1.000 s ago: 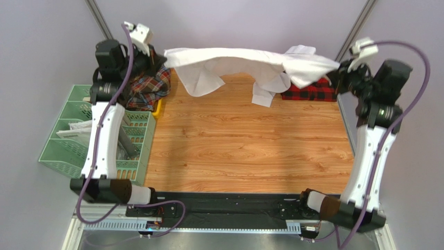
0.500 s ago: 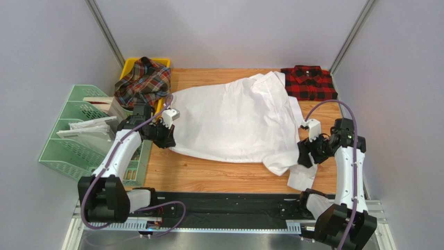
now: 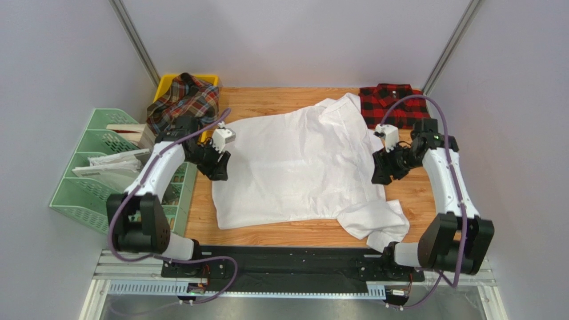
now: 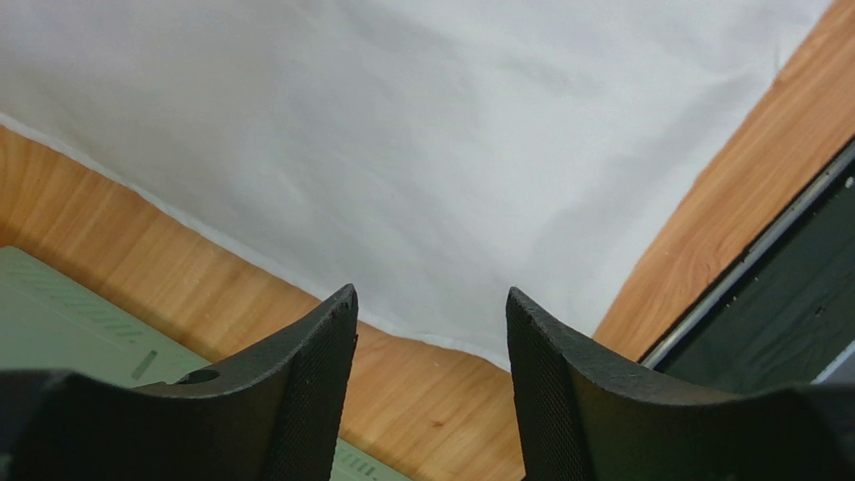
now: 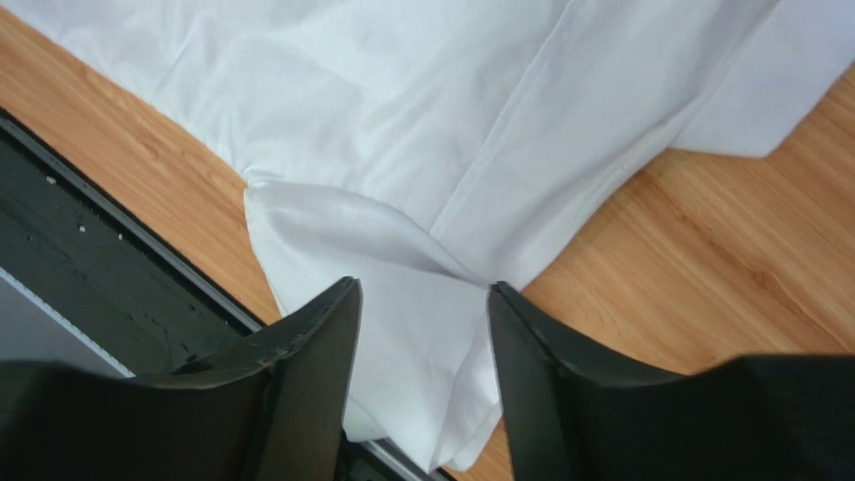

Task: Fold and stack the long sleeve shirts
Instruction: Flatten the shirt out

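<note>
The large white shirt (image 3: 300, 167) lies spread across the wooden table, its near right corner bunched into folds (image 3: 374, 220). My left gripper (image 3: 217, 163) hovers over the shirt's left edge, open and holding nothing; in the left wrist view (image 4: 432, 301) the white shirt (image 4: 432, 130) and bare wood show between the fingers. My right gripper (image 3: 381, 170) is open above the shirt's right side; the right wrist view (image 5: 421, 291) looks down on the rumpled white shirt (image 5: 401, 110). The red-and-black checked shirt (image 3: 394, 105) lies at the back right. The tartan shirt (image 3: 183, 100) lies piled at the back left.
The tartan shirt rests in a yellow bin (image 3: 167, 81). A green plastic rack (image 3: 87, 177) with papers stands left of the table. A black rail (image 3: 287, 257) runs along the near edge. Grey walls close in on the back and both sides.
A second ago both grippers held the white shirt stretched in the air at the back. They drew it toward the near edge, laid it flat and let go; both jaws now stand open.
</note>
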Robot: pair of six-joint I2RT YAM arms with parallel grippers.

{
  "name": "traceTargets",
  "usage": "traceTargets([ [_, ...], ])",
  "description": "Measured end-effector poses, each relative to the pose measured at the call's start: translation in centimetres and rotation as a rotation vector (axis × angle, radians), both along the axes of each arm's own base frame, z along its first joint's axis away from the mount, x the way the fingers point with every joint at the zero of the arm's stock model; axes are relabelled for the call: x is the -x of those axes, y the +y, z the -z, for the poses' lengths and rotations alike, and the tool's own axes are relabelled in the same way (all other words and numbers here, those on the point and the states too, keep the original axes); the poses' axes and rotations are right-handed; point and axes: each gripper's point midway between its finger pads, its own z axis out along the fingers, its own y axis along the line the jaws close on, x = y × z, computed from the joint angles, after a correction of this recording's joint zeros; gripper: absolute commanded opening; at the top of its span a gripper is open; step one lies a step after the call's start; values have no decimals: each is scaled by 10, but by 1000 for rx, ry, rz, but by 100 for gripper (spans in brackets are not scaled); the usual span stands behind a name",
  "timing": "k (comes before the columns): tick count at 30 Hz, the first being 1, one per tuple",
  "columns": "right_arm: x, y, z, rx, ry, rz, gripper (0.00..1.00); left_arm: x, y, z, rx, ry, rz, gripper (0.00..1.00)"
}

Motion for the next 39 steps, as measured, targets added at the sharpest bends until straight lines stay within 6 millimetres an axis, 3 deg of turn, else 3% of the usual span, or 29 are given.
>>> traceTargets([
  [5, -48, 11, 39, 56, 102, 22, 33, -29, 0, 42, -74, 129, 5, 48],
  [8, -87, 4, 67, 116, 140, 58, 32, -39, 0, 62, -115, 189, -3, 43],
  [11, -96, -8, 92, 182, 180, 81, 29, -47, 2, 76, -151, 223, -11, 39],
  [14, -84, -22, 114, 263, 232, 78, 29, -46, 3, 86, -186, 252, -9, 35],
  [18, -45, -35, 138, 348, 337, 42, 27, -38, 3, 92, -222, 274, 8, 30],
  [21, -24, -40, 138, 380, 352, -6, 25, -24, 2, 99, -249, 304, 33, 26],
  [23, 0, -42, 138, 390, 394, -60, 24, -4, 4, 103, -270, 339, 60, 16],
  [25, 24, -42, 137, 388, 447, -111, 25, 21, 7, 103, -288, 391, 96, 14],
  [28, 54, -37, 122, 344, 534, -193, 33, 38, 7, 94, -281, 433, 149, 20],
  [29, 54, -33, 113, 314, 542, -202, 36, 36, 4, 85, -259, 437, 154, 30],
  [31, 25, -26, 89, 260, 474, -180, 41, 9, -1, 63, -209, 367, 134, 43],
  [32, 5, -23, 78, 237, 421, -156, 44, -12, -4, 49, -184, 304, 117, 55],
  [34, -53, -17, 46, 174, 265, -72, 55, -59, -9, 16, -134, 147, 76, 67],
  [37, -142, -9, 2, 80, 11, 77, 62, -131, -14, -34, -79, -82, 6, 69],
  [39, -180, -7, -14, 24, -82, 165, 63, -169, -18, -51, -60, -158, -28, 69],
])
